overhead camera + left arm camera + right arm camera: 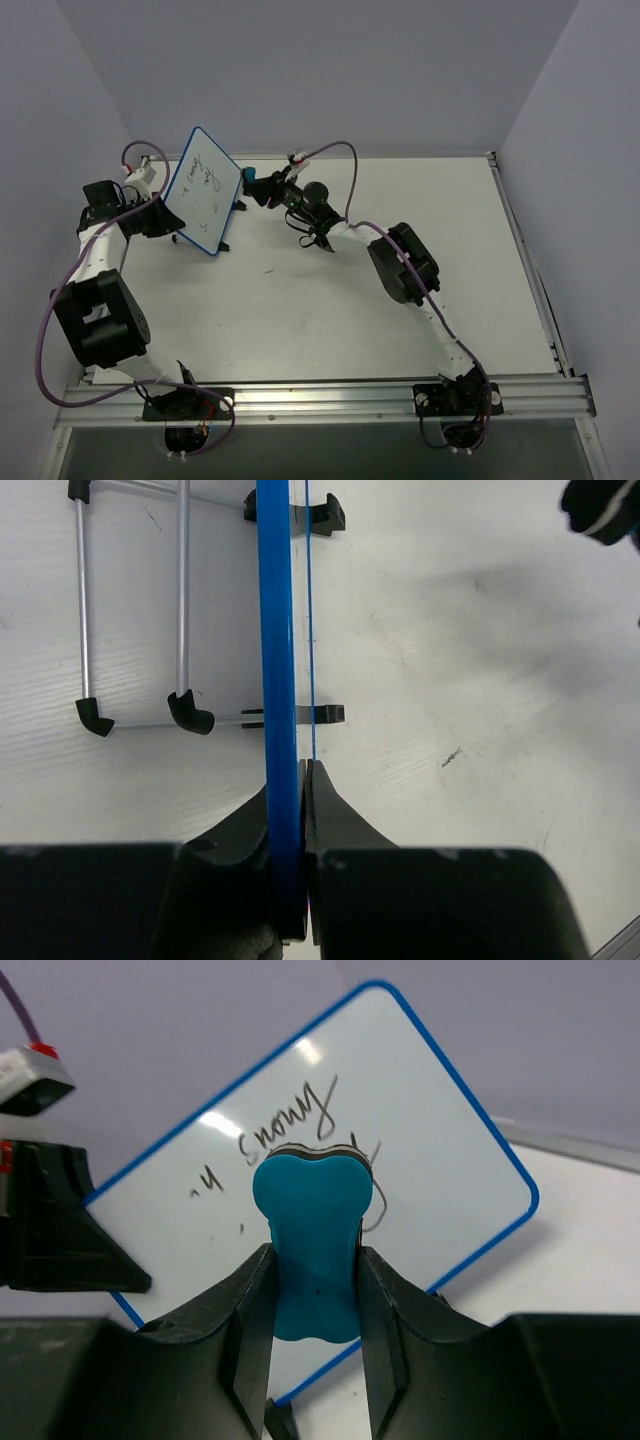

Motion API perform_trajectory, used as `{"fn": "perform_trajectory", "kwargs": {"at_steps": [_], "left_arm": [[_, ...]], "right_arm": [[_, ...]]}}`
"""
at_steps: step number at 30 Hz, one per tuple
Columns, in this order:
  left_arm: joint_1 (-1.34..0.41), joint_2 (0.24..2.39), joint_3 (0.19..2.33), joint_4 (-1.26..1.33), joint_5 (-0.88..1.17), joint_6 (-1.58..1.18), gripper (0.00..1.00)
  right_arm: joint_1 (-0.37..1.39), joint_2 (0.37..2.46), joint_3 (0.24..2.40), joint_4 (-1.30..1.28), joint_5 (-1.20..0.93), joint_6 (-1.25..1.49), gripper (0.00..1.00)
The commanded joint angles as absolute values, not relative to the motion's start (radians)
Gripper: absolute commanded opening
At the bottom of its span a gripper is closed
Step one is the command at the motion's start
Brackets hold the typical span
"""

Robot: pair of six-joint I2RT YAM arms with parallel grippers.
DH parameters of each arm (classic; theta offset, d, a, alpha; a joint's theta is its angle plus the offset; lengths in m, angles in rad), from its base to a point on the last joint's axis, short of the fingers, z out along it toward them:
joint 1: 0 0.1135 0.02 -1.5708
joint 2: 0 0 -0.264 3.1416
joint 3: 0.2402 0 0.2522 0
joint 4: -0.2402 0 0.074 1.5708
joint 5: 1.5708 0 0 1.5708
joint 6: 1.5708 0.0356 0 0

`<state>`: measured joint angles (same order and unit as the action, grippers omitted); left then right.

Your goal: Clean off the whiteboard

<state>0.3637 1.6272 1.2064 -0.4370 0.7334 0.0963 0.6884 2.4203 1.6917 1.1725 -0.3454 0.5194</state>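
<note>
The whiteboard (pixel 203 190) is at the far-left corner of the counter (pixel 330 300), tilted so that its written face looks toward the right side. Black handwriting (pixel 290 1125) covers the upper part of the face, with a few small marks lower down. Its two black feet rest on the counter.

The left claw (pixel 160 215) is pressed together on the board's blue frame. In the left wrist view the frame (pixel 277 630) runs edge-on straight up from between the two black fingers (pixel 335 815), which pinch it from both sides. A thin wire stand (pixel 130 610) with black end caps shows on the back side of the board.

The right claw (pixel 258 188) reaches in from the counter's middle toward the written face and pinches a teal eraser (pixel 312 1210) by its narrow waist. The eraser's dark felt end points at the board, just below the handwriting, and looks to be touching the face.
</note>
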Motion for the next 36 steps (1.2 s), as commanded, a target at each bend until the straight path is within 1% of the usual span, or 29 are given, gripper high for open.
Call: {"fn": "perform_trajectory", "kwargs": {"at_steps": [1, 10, 13, 20, 28, 36], "left_arm": [[0.347, 1.634, 1.175, -0.637, 0.698, 0.107, 0.02], [0.344, 1.563, 1.126, -0.515, 0.729, 0.069, 0.02], [0.336, 1.588, 1.179, -0.598, 0.683, 0.09, 0.02], [0.342, 1.621, 1.244, -0.721, 0.718, 0.075, 0.02], [0.33, 1.632, 1.238, -0.73, 0.796, 0.077, 0.02], [0.262, 1.647, 1.224, -0.726, 0.831, 0.12, 0.02]], "right_arm": [[0.687, 2.346, 1.645, 1.252, -0.351, 0.499, 0.0], [0.676, 2.227, 1.506, 1.201, -0.356, 0.43, 0.0], [0.673, 2.189, 1.457, 1.2, -0.351, 0.416, 0.0], [0.672, 2.118, 1.391, 1.181, -0.342, 0.396, 0.0], [0.67, 2.056, 1.318, 1.163, -0.319, 0.354, 0.0], [0.65, 2.01, 1.272, 1.147, -0.308, 0.345, 0.0]]}}
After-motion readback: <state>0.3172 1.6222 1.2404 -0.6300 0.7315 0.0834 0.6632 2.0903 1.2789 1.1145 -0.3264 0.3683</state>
